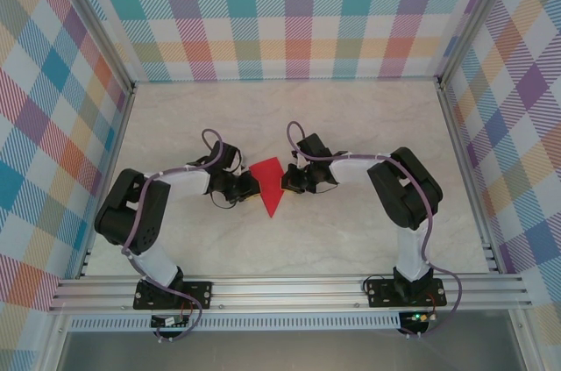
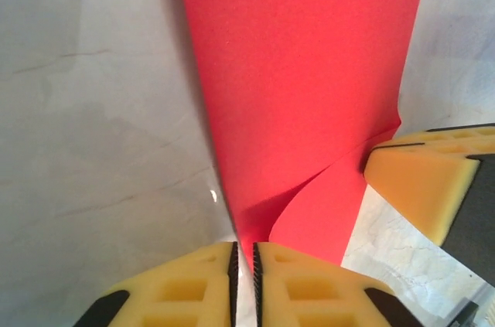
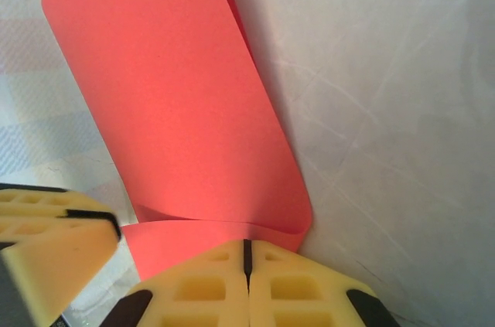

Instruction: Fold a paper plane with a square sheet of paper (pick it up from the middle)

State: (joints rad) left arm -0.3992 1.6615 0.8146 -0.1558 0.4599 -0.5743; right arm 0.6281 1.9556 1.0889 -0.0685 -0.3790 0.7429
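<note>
Folded red paper (image 1: 269,187) on pale marbled tabletop (image 1: 368,125), plaid walls (image 1: 298,11) around; right tool (image 3: 247,257) pressed together at its fold; left tool (image 2: 244,261) barely parted, grip uncertain.

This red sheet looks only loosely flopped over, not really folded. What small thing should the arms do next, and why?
Probably slide the left gripper along its edge of the paper while the shut right gripper stays put. The flap of the red paper curls over in a rounded loop, not a sharp crease. The right tips sit at that bend and may steady it, with the left gripper at the opposite side.
</note>
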